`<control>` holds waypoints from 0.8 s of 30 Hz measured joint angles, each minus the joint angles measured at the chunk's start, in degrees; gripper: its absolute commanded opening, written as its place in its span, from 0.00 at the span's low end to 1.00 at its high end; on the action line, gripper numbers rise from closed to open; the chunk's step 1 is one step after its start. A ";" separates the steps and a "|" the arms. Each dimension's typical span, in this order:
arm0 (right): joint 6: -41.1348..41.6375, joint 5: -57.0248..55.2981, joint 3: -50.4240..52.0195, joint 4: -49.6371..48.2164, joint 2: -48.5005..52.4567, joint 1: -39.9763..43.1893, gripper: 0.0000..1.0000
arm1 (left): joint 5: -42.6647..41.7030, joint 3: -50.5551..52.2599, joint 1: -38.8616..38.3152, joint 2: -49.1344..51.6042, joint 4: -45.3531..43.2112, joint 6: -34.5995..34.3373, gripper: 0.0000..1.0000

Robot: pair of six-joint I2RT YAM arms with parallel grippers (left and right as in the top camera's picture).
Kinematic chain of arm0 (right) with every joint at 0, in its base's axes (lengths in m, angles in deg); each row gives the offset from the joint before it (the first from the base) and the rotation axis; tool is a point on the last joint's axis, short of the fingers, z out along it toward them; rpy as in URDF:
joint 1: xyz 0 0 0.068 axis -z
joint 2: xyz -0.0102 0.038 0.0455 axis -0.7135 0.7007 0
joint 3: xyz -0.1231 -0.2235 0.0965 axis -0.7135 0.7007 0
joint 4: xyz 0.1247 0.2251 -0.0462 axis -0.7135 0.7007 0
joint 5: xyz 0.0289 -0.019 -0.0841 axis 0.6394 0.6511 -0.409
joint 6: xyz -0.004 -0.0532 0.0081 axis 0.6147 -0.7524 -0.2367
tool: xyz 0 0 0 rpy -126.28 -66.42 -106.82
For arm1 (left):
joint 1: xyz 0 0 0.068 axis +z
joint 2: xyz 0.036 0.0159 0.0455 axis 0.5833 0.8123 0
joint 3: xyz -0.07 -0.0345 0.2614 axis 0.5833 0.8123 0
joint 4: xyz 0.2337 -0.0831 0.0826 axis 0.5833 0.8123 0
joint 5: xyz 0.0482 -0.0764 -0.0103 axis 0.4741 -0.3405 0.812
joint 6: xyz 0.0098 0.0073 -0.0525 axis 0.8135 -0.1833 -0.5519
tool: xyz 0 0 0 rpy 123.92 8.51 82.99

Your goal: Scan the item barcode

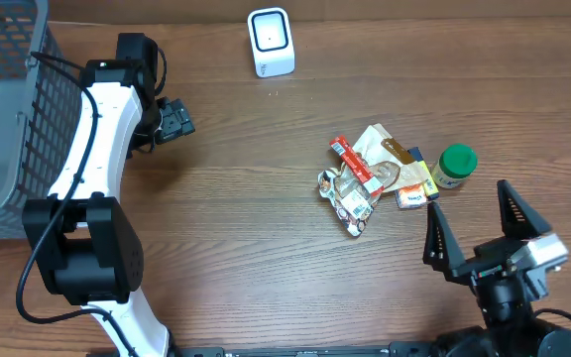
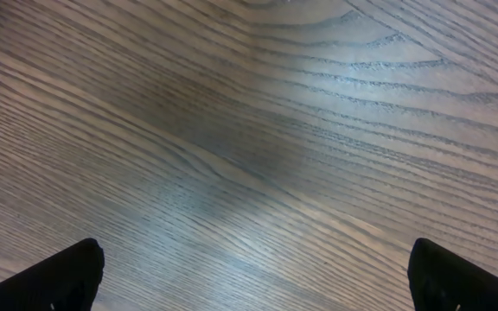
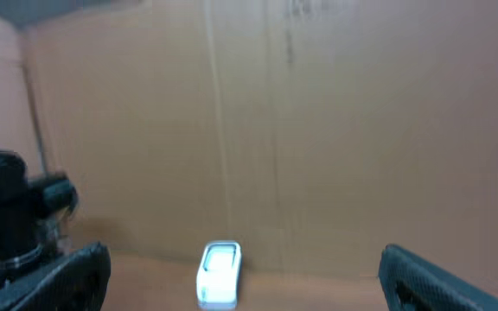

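- The left gripper (image 2: pixel 258 281) hangs over the bare wooden table (image 2: pixel 249 130), its fingers spread wide and empty.
- The right gripper (image 1: pixel 467 201), at the lower right of the overhead frame, is also spread wide and empty.
- The snack packets (image 1: pixel 363 180) and the green-lidded jar (image 1: pixel 454 166) lie right of centre.
- The white barcode scanner (image 1: pixel 271 42) stands at upper centre.

A dark brown wood-grain counter (image 1: pixel 256 268) fills the overhead view, its grain running mostly left to right. Beyond its far edge rises a plain tan wall (image 3: pixel 335 130) with faint vertical seams. Soft light leaves a pale sheen on the wood.
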 measured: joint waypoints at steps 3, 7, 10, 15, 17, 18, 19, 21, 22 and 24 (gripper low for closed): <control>0.04 0.72 5.05 -7.13 -2.38 -0.02 1.00 | -0.02 0.00 0.00 0.00 0.00 0.00 1.00; 0.02 1.18 10.69 -14.32 -4.04 0.00 1.00 | -0.02 0.00 0.00 0.00 0.00 0.00 1.00; 0.04 1.38 13.66 -15.30 -4.07 0.00 1.00 | -0.02 0.00 0.00 0.00 0.00 0.00 1.00; 0.07 1.40 17.05 -15.30 -4.07 0.00 1.00 | -0.02 0.00 0.00 0.00 -0.02 0.00 1.00; 0.02 1.38 18.43 -15.28 -4.07 0.00 1.00 | -0.02 0.00 0.00 0.00 0.00 0.00 1.00; 0.02 1.40 18.99 -15.28 -4.07 0.00 1.00 | -0.02 0.00 0.00 0.00 0.00 0.00 1.00; 0.04 1.38 19.71 -15.28 -4.07 0.00 1.00 | -0.02 0.00 0.00 0.00 -0.02 0.00 1.00; 0.04 1.38 21.11 -15.32 -4.07 0.00 1.00 | -0.02 0.00 0.00 0.00 0.00 0.00 1.00; 0.02 1.40 21.86 -15.32 -4.07 0.00 1.00 | -0.02 0.00 0.00 0.00 0.00 0.00 1.00; 0.04 1.40 23.10 -15.45 -4.07 0.00 1.00 | -0.02 0.00 0.00 0.00 -0.02 0.00 1.00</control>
